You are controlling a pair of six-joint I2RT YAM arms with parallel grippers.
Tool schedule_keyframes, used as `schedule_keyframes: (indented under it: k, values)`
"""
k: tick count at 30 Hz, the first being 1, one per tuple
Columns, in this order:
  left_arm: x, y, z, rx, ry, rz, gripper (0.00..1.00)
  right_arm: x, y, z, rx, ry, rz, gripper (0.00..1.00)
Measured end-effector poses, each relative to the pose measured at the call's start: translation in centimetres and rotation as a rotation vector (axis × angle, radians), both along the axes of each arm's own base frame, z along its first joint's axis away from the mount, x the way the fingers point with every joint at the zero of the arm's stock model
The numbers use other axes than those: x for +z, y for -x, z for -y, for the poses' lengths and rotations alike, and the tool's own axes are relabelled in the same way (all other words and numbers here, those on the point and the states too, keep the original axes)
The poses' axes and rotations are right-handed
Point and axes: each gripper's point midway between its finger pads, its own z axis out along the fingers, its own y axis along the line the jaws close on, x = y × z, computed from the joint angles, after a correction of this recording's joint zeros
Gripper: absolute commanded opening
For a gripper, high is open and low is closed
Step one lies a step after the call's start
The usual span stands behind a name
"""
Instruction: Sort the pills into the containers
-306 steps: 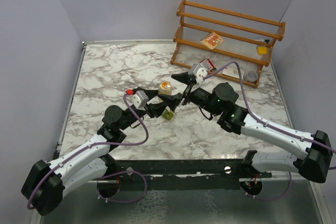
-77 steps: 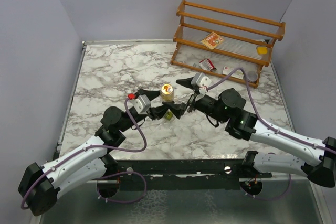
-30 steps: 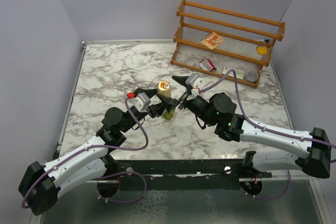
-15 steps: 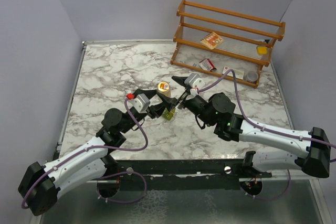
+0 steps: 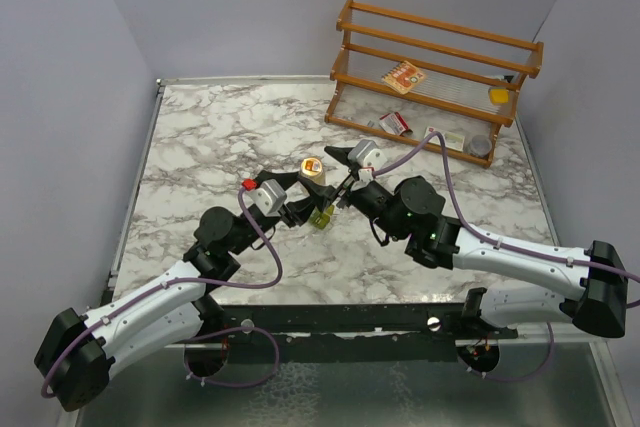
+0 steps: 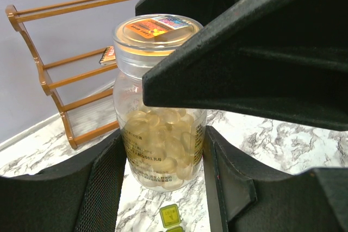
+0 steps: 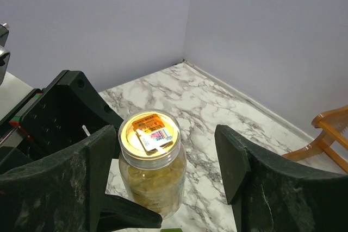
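A clear bottle [image 5: 313, 169] with a gold lid is held upright above the marble table [image 5: 220, 137]. It is full of yellowish pills [image 6: 163, 145]. It shows in the left wrist view [image 6: 160, 52] and the right wrist view [image 7: 153, 156]. The olive-green pill box [image 5: 321, 218] lies below the bottle; its square lids show low between my left fingers [image 6: 169, 215]. My left gripper [image 5: 316, 209] is half closed, its fingers [image 6: 103, 188] gripping the bottle's body. My right gripper [image 5: 339, 196] is open wide, and its fingers [image 7: 239, 172] straddle the bottle's top from the side.
A wooden rack [image 5: 436, 59] stands at the back right with red-and-white cartons [image 5: 403, 77], a yellow block [image 5: 498, 95] and a small round tin [image 5: 478, 147]. Purple walls close the table on the left, back and right.
My right gripper has crept a little left, closing in on the bottle. My left arm, the bottle and the pill box have hardly moved.
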Motion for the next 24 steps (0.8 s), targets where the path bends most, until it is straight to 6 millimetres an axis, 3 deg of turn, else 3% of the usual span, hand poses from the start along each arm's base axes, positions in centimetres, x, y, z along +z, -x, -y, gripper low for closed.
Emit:
schedule_keyframes:
  k: [6, 11, 17, 24]
  values:
    - [-0.15, 0.01, 0.02, -0.001, -0.003, -0.002, 0.0, 0.2, 0.0, 0.0, 0.0, -0.003, 0.002, 0.72]
    - [-0.14, 0.02, 0.03, -0.002, -0.002, -0.002, 0.0, 0.58, -0.05, -0.11, 0.0, -0.009, 0.005, 0.6]
    - [-0.15, 0.01, 0.03, -0.002, -0.003, -0.002, 0.0, 0.42, -0.13, -0.29, 0.0, -0.004, 0.002, 0.58]
    - [-0.16, 0.01, 0.04, -0.002, -0.003, -0.002, 0.0, 0.2, -0.18, -0.47, 0.001, 0.009, -0.004, 0.44]
